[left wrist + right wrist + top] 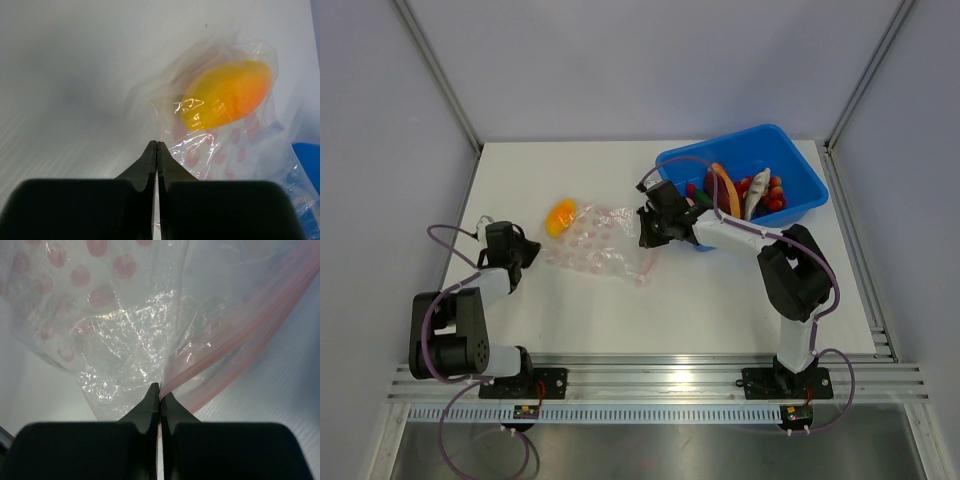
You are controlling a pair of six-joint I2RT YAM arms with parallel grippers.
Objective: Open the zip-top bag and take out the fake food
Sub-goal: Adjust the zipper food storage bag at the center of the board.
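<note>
While the zip-top bag [600, 248] lies on the white tabletop [700, 300] between the 2 arms, each arm has its pincer at 1 end of it. The bag is clear and crinkled, with pink dots [100, 295] printed on the film.

The right pincer [159, 386] is at the right end of the bag, just beside the blue bin [765, 150]. Its 2 fingers are pressed together on the plastic. In the right wrist view the film and the pinkish zip strip [250, 330] run straight into the closed tips, so this pincer is clamped on the bag.

The left pincer [157, 145] is at the left end of the bag, low over the tabletop. Its fingers are also together, with no gap between the tips. The edge of the film reaches these tips, but I cannot tell if any plastic is caught between them.

Inside the bag, at its far left corner, sits 1 piece of fake food, a yellow fruit [225, 95] with an orange side. It is wrapped by the film and is a little beyond the left fingertips.

Other toy pieces lie in the blue bin at the far right of the tabletop: a grey fish [757, 192], some red tomatoes [776, 196] and an orange wedge [725, 185].
</note>
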